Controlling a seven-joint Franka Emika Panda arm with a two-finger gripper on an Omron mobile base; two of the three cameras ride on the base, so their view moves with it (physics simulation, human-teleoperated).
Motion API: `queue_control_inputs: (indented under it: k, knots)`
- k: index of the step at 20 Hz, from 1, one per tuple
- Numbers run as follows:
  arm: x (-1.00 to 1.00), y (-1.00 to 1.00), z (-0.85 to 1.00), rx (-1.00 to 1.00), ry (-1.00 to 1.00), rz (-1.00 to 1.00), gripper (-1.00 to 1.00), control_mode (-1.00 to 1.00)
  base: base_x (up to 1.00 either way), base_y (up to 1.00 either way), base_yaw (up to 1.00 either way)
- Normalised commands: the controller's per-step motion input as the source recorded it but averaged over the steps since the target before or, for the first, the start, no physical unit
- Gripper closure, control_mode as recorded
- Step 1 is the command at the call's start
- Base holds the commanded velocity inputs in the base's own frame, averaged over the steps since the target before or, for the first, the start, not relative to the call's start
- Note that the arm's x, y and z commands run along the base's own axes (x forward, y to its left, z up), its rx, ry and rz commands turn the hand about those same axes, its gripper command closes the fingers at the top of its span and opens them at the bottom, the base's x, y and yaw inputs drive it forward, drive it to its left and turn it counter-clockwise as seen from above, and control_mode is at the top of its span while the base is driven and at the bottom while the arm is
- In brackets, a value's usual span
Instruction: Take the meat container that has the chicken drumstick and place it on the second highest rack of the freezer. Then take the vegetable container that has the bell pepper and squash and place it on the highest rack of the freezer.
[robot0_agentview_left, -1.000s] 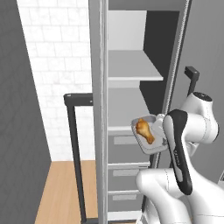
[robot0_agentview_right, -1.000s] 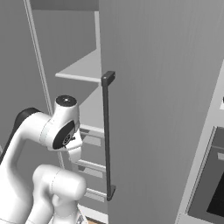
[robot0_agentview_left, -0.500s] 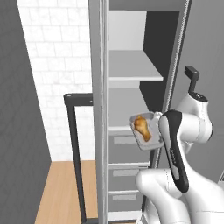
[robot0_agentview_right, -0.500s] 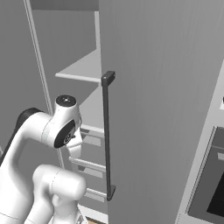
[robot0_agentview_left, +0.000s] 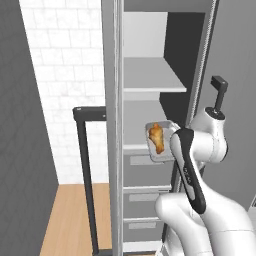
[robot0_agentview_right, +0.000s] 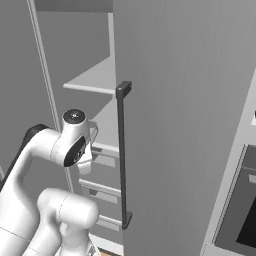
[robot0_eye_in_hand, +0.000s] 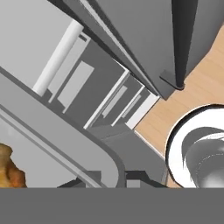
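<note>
The meat container (robot0_agentview_left: 161, 146), a clear tray, holds the golden-brown chicken drumstick (robot0_agentview_left: 157, 138) and hangs tilted in front of the freezer's lower open shelf (robot0_agentview_left: 134, 145), the second highest rack. The highest rack (robot0_agentview_left: 150, 81) is bare above it. In the hand view the tray's rim (robot0_eye_in_hand: 74, 135) runs across the lower left with the drumstick (robot0_eye_in_hand: 8, 171) inside, and my gripper (robot0_eye_in_hand: 114, 180) is shut on that rim. The arm's white link (robot0_agentview_left: 192, 165) hides the hand in the left base view. The vegetable container with the bell pepper and squash is out of view.
Grey drawers (robot0_agentview_left: 146, 171) sit below the open shelves. A closed door stands on the right with a long dark bar handle (robot0_agentview_right: 121, 155). Another dark bar handle (robot0_agentview_left: 85, 175) stands left of the freezer, over the wooden floor (robot0_agentview_left: 70, 215).
The meat container has risen a little and shifted left, closer to the freezer's lower open shelf. The grip has not changed.
</note>
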Motion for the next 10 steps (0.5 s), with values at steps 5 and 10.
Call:
queue_control_inputs:
  k: [5,10]
  knots:
    - [0.46,0.06,-0.03,0.07,-0.06,-0.14,1.00,-1.00,0.00,0.00,0.00]
    - [0.47,0.06,-0.12,0.09,0.00,-0.12,1.00,-1.00,0.00,0.00,0.00]
